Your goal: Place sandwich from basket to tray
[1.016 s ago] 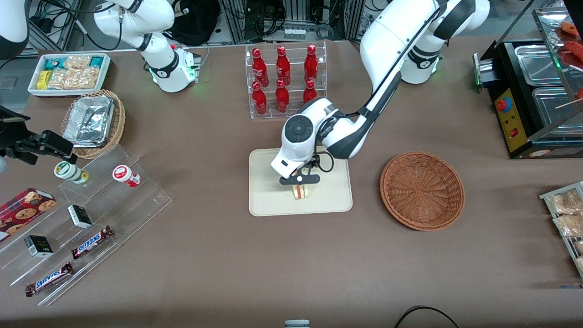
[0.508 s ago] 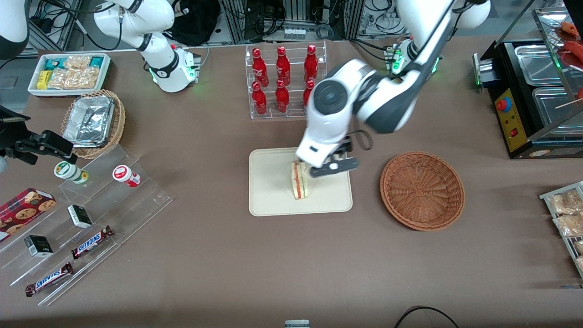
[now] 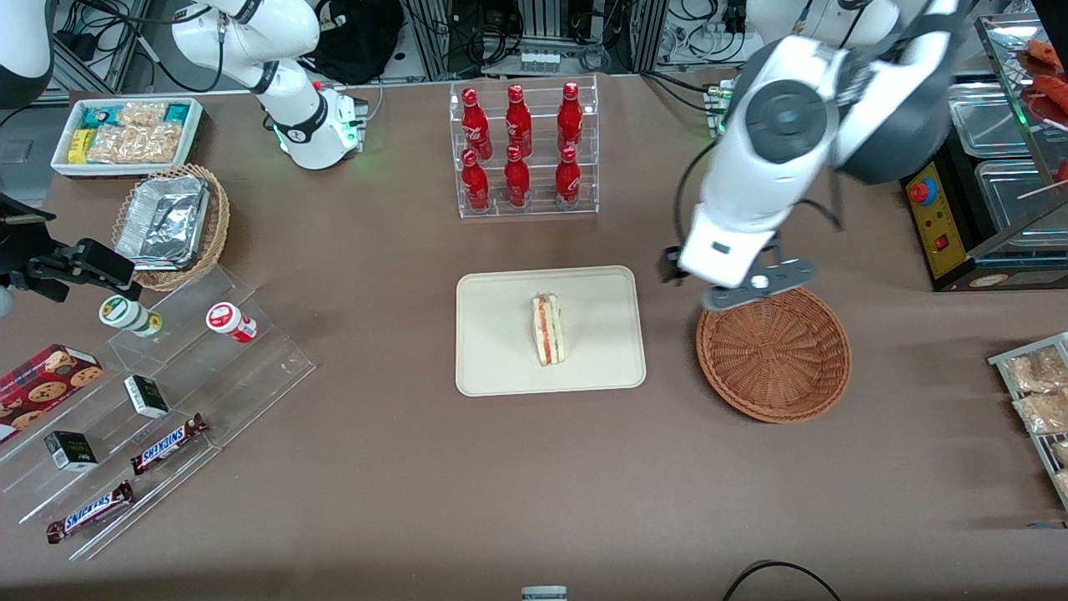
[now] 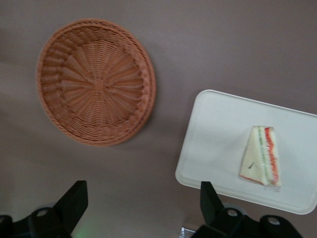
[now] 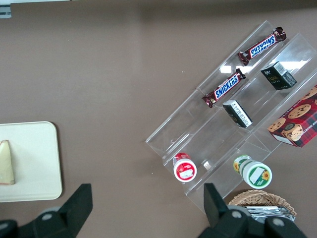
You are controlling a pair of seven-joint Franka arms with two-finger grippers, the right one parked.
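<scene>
The sandwich [image 3: 548, 329] lies on its side near the middle of the tray [image 3: 492, 367], filling edge showing red and green, nothing touching it. Beside the tray, toward the working arm's end of the table, the basket [image 3: 776, 392] sits with only its woven bottom showing. The gripper [image 3: 755, 290] hangs high over the basket's rim farthest from the front camera, fingers [image 4: 73, 201] spread wide and holding nothing. Farther off stands the rack of red bottles [image 3: 521, 146].
</scene>
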